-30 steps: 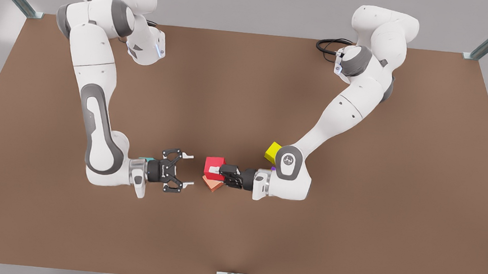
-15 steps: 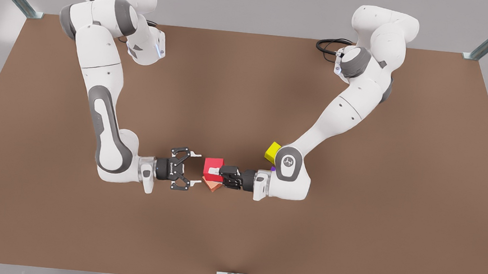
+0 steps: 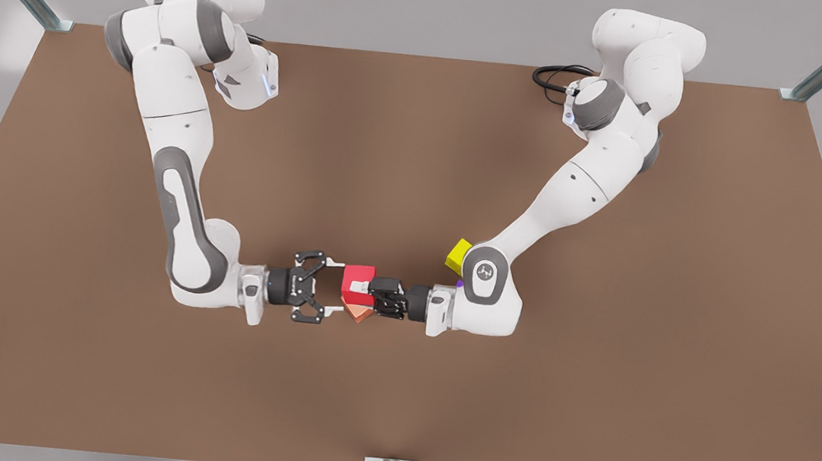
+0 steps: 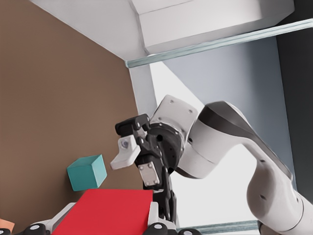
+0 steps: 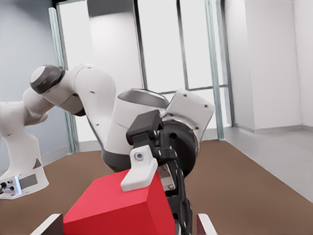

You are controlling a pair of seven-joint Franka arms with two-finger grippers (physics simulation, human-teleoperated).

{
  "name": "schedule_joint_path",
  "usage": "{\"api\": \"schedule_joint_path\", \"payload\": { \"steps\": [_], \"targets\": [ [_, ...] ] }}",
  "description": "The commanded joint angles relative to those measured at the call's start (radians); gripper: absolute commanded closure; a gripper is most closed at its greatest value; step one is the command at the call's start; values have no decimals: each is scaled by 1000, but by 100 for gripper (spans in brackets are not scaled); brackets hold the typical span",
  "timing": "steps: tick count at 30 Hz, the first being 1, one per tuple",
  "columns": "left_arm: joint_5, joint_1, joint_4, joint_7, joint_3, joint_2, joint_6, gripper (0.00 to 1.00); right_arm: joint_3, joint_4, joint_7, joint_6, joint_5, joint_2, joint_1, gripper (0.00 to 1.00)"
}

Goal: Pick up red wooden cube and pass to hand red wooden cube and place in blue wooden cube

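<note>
Red and matte, the small plain-faced red wooden cube [image 3: 354, 274] sat clamped between the fingers of the left gripper [image 3: 366, 291], the compact black parallel one, which held it off the brown table [image 3: 417, 170] by one end and left the opposite end free. That free end faced straight into the right gripper [image 3: 334, 285], the black open-linkage hand with white tips and a silver wrist ring, whose fingers were spread wide with the tips level with the cube's near edge, one on each side. A cube has no long axis to line up, so the handover seemed to turn on this alone: the cube lay dead ahead of the open hand, square to it, and a short push forward would probably bring the pads over two flat faces. Directly below the held cube a pale salmon cube [image 3: 358, 313] rested on the table. The teal blue wooden cube [image 4: 87, 172] stood on the table behind the receiving hand, near its wrist, well apart from the left gripper. A yellow cube [image 3: 459, 255] lay behind the left arm's wrist.
</note>
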State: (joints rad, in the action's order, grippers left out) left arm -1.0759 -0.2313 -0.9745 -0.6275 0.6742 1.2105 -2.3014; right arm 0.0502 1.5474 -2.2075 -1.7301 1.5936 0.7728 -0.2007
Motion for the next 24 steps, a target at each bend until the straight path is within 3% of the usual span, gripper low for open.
{"api": "schedule_joint_path", "payload": {
  "steps": [1, 24],
  "targets": [
    [-15, 0, 0, -69, 1, -2, 8, 45, 5, -1, -77, 0, 9, 0, -2, 0],
    [-16, 0, 17, -69, 2, 9, 7, 45, 23, 2, -81, 12, 17, 2, 1, 0]
  ]
}}
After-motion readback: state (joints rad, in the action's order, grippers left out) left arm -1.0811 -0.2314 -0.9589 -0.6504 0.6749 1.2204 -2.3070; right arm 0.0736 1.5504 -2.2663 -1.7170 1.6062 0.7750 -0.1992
